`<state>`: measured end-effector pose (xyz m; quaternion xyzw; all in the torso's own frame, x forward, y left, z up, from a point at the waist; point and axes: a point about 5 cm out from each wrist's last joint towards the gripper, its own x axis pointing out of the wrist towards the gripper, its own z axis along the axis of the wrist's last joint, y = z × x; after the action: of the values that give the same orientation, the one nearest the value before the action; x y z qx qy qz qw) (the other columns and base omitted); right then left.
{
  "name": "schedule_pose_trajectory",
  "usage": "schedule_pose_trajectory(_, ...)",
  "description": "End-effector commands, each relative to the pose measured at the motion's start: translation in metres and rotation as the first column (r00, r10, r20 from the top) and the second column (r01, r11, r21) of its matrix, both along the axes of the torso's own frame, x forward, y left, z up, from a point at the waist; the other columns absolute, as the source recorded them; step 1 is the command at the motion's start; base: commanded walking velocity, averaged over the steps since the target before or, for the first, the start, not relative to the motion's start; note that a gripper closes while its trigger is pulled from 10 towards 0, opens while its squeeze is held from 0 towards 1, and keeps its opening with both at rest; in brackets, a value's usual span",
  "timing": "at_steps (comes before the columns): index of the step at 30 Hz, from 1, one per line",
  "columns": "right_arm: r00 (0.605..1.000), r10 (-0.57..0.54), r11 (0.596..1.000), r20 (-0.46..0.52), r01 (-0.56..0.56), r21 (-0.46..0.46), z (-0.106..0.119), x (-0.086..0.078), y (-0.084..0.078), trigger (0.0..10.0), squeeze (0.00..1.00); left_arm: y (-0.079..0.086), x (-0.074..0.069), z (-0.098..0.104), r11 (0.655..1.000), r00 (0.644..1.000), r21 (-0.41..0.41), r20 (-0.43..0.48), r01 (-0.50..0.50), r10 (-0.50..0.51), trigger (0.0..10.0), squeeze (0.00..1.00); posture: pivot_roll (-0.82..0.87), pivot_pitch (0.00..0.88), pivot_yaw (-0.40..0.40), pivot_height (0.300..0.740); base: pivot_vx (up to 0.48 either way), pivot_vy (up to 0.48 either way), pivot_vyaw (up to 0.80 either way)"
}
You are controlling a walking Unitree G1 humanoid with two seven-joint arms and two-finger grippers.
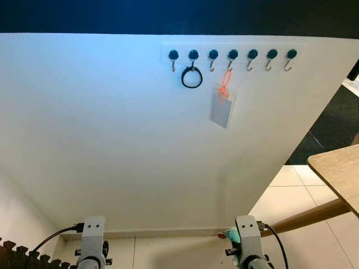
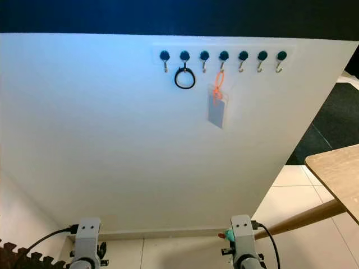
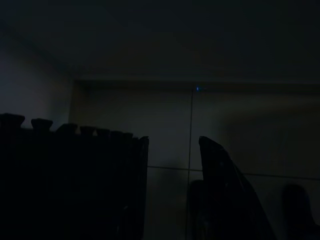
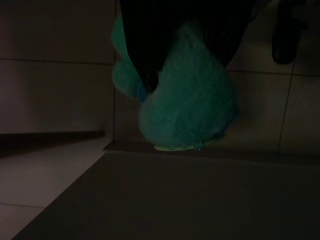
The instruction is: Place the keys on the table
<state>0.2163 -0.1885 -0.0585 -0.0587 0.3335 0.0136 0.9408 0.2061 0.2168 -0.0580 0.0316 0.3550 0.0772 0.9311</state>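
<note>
My right arm hangs low at my right side, and its gripper is shut on a fluffy teal keychain. The same teal tuft, with a small red piece beside it, pokes out beside my right wrist in the eye views; the keys themselves cannot be made out. A light wooden table juts in from the right, higher than the gripper and further right. My left gripper hangs idle over the floor in the dark, its two fingers apart with nothing between them.
A white wall stands straight ahead with a row of hooks. A black ring and a clear card on an orange strap hang from them. A slanted wooden table leg crosses the tiled floor. A dark foam mat lies bottom left.
</note>
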Motion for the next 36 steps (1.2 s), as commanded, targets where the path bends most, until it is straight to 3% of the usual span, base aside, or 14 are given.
schedule_pose_trajectory(1, 0.999, 0.006, 1.0, -0.031, -0.006, -0.004, -0.004, -0.005, 0.0, 10.0, 0.0, 0.0, -0.005, -0.003, 0.999, 1.0, -0.021, -0.005, -0.027, 0.027, 10.0, 0.0, 0.02, 0.054, -0.003, 0.74, 0.0, 0.0, 0.0)
schedule_pose_trajectory(14, 1.0, 0.016, 1.0, -0.027, -0.017, -0.022, -0.003, -0.005, -0.001, 10.0, 0.0, -0.012, -0.006, -0.006, 0.997, 0.999, -0.063, 0.0, 0.034, -0.034, 10.0, 0.0, 0.02, 0.039, 0.001, 0.74, 0.0, 0.0, 0.0)
schedule_pose_trajectory(36, 0.999, 0.019, 0.999, -0.03, -0.02, -0.026, -0.005, -0.006, 0.001, 10.0, 0.0, -0.015, -0.007, -0.009, 0.996, 0.998, -0.075, -0.014, 0.055, -0.056, 10.0, 0.0, 0.02, 0.041, 0.005, 0.74, -0.37, 0.0, 0.0)
